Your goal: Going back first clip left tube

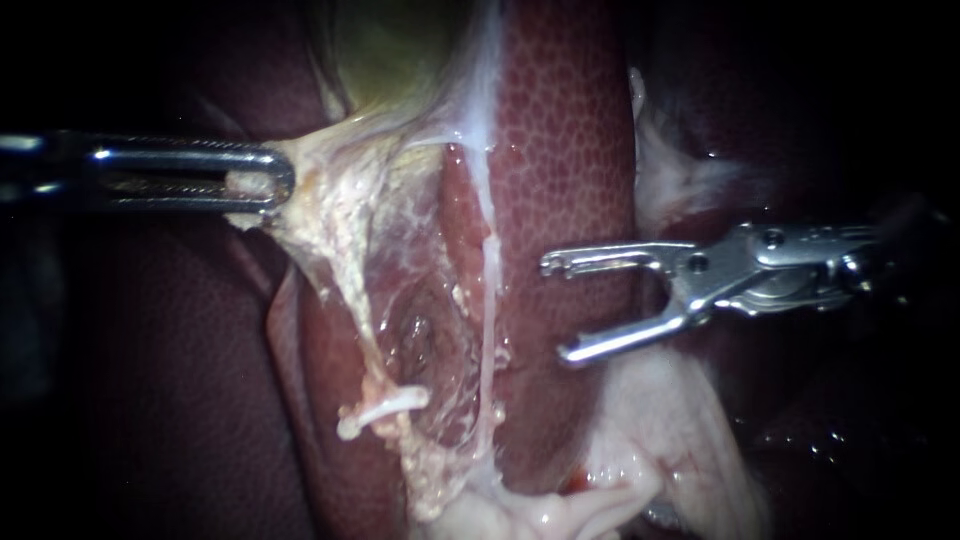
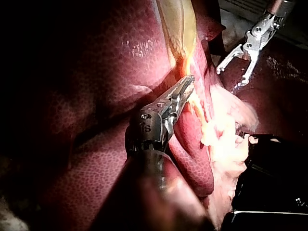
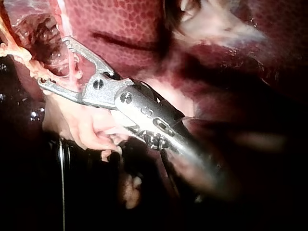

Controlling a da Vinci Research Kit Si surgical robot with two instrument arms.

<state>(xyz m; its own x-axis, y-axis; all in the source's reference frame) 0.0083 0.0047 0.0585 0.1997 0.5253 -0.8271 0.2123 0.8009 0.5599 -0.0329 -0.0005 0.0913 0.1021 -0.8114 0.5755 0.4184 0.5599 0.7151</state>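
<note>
My left instrument comes in from the left, its jaws shut on pale tissue just below the greenish gallbladder, pulling it taut. From there a thick pale tube runs down to a white clip across it. A thin pale tube hangs beside the liver. My right instrument has its jaws open and empty, a little to the right of the thin tube. In the left wrist view my left instrument grips yellowish tissue. In the right wrist view my right instrument gapes beside the thin tube.
A raw dissected pocket lies between the two tubes. Pale fatty tissue spreads under the right instrument. Dark liver fills the left side. A black block sits beside the tissue in the left wrist view.
</note>
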